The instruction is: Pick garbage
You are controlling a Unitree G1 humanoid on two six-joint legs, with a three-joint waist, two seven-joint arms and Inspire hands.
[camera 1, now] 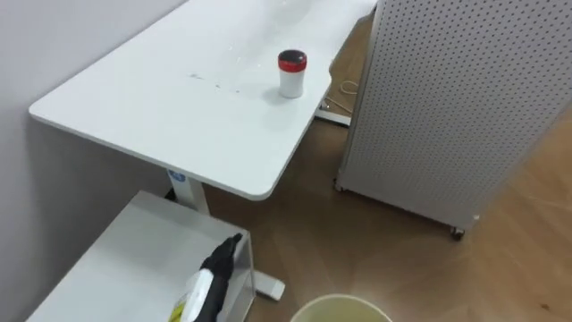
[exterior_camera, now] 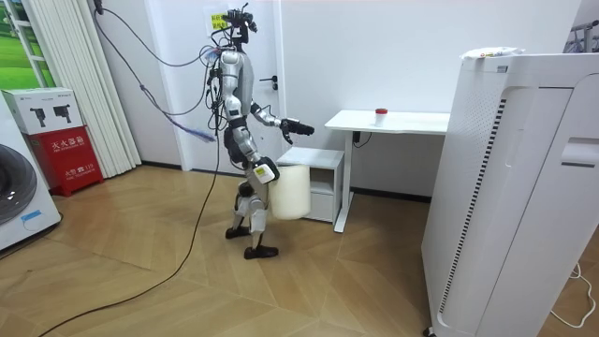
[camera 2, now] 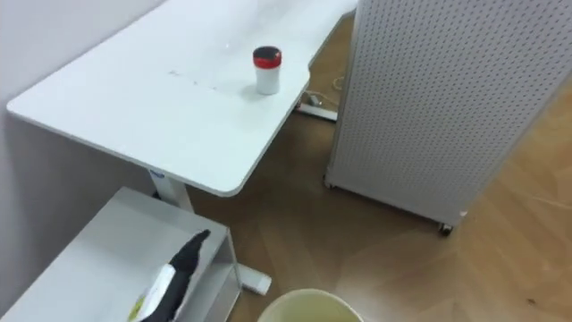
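A small white container with a red lid (camera 1: 291, 73) stands upright near the right edge of the white desk (camera 1: 161, 116); in the room view the container (exterior_camera: 380, 114) sits on the desk top. My left hand (camera 1: 219, 268) reaches forward over a low white cabinet (camera 1: 134, 259), fingers straight and holding nothing, well short of the container. In the room view my left hand (exterior_camera: 298, 124) points at the desk. My right hand (exterior_camera: 265, 173) holds a cream bin (exterior_camera: 290, 192) by its rim at my hip, off the floor. The bin's rim (camera 1: 340, 306) shows at the bottom edge.
A tall white perforated unit on castors (camera 1: 456, 107) stands right of the desk, with a strip of wooden floor (camera 1: 313, 224) between them. A wall runs along the desk's left side. I stand beside the low cabinet, facing the desk.
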